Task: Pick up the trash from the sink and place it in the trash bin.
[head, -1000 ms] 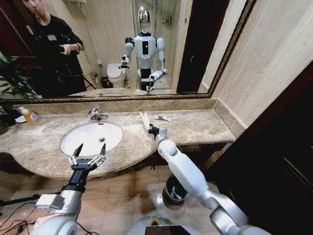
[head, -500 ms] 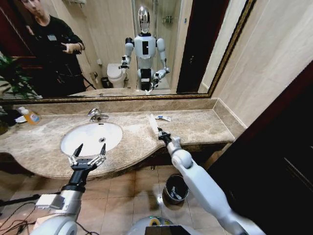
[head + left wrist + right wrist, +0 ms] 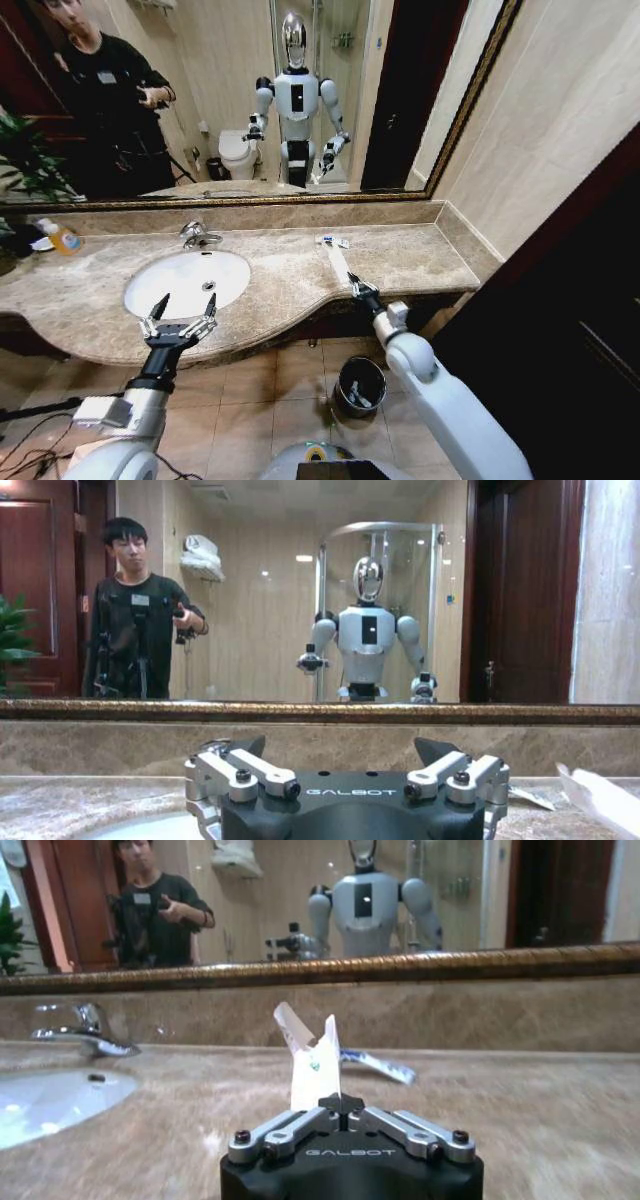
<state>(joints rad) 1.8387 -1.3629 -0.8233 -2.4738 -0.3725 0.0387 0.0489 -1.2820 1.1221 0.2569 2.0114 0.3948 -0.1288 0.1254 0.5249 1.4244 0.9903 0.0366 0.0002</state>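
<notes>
Head view: my right gripper (image 3: pixel 356 284) pinches a long white wrapper (image 3: pixel 338 262) tight.
It sits past the counter edge, maybe so the trash bin (image 3: pixel 359 386) lies below. My left gripper (image 3: pixel 181 313) waits open by the sink (image 3: pixel 187 281).

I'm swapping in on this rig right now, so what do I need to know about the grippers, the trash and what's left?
Right gripper: shut on a long white wrapper, over the counter's front edge, above and beyond the trash bin.
Left gripper: open, holding nothing, hovering at the front rim of the sink.
Small wrapper lies on the counter near the back wall.
Done: the long wrapper is picked up; something already lies in the bin.
Left: drop this wrapper in the bin, then collect the small wrapper.
</notes>
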